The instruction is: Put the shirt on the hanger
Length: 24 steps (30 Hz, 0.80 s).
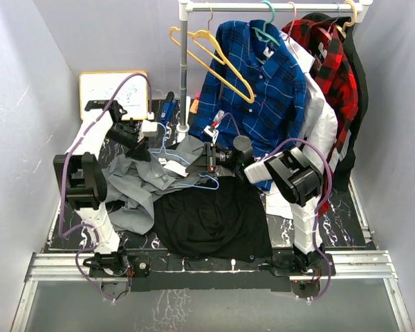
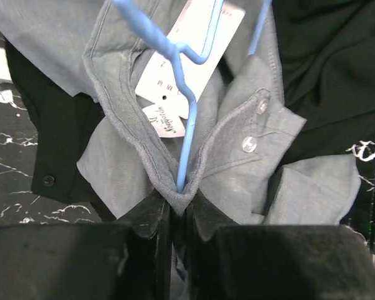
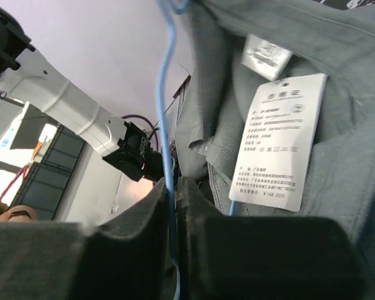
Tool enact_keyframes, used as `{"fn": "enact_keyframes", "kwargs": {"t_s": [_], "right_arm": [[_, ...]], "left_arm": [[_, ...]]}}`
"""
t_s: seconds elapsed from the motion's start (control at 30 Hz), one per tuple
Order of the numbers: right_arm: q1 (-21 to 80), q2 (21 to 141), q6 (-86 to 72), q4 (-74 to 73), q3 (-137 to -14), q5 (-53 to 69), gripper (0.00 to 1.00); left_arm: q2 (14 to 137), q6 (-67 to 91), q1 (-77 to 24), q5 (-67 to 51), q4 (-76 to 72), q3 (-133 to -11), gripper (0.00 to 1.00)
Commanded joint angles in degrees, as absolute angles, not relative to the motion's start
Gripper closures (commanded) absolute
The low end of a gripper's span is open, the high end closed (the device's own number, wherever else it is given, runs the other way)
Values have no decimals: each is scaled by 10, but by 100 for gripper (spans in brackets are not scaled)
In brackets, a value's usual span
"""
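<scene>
The grey shirt (image 1: pixel 142 185) lies bunched at the left middle of the table, collar open, a white tag (image 1: pixel 174 167) at the neck. The light-blue hanger (image 1: pixel 194 181) lies on it with its wire running into the neck opening. My left gripper (image 1: pixel 144 153) is shut on the shirt's collar edge (image 2: pixel 178 199), with the hanger wire (image 2: pixel 186 137) just beyond the pinch. My right gripper (image 1: pixel 209 156) is just opening on the hanger wire (image 3: pixel 169 156), right of the collar. The shirt (image 3: pixel 337 156) and its paper tag (image 3: pixel 276 142) fill the right half of the right wrist view.
A black cloth (image 1: pixel 211 218) lies at the table's front centre. A rack (image 1: pixel 185 69) at the back holds yellow hangers (image 1: pixel 211 59), a blue plaid shirt (image 1: pixel 259 76), white and red plaid garments. A whiteboard (image 1: pixel 111 90) leans at the back left.
</scene>
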<state>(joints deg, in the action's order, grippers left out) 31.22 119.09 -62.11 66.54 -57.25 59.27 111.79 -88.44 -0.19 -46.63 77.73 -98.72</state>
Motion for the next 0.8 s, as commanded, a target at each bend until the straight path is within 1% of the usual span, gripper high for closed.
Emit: {"fn": "enact_keyframes", "kwargs": {"t_s": [0.0, 0.03, 0.07, 0.1, 0.2, 0.3, 0.47, 0.6, 0.7, 0.77], "right_arm": [[314, 1138, -612, 666, -595, 559, 66], [313, 1105, -587, 631, -584, 555, 49], [314, 1065, -550, 568, -571, 543, 17], [315, 1012, -492, 491, -564, 528, 3], [316, 874, -357, 267, -552, 471, 2], [316, 764, -312, 151, -529, 425, 2], [315, 581, -274, -31, -499, 318, 2], [313, 510, -273, -120, -477, 270, 2], [314, 478, -316, -123, -447, 242, 2], [314, 452, -366, -97, -412, 221, 6]], "left_arm": [[988, -886, -18, -560, 825, -978, 100], [974, -869, -18, -569, 825, -990, 100], [961, -849, -18, -577, 824, -1003, 100], [947, -831, -18, -584, 824, -1014, 100], [893, -815, -18, -594, 818, -1013, 100], [848, -809, -18, -595, 811, -990, 100], [812, -814, -18, -579, 823, -964, 100], [795, -811, -18, -587, 824, -962, 100], [787, -809, -18, -599, 824, -968, 100], [775, -809, -18, -605, 824, -970, 100]]}}
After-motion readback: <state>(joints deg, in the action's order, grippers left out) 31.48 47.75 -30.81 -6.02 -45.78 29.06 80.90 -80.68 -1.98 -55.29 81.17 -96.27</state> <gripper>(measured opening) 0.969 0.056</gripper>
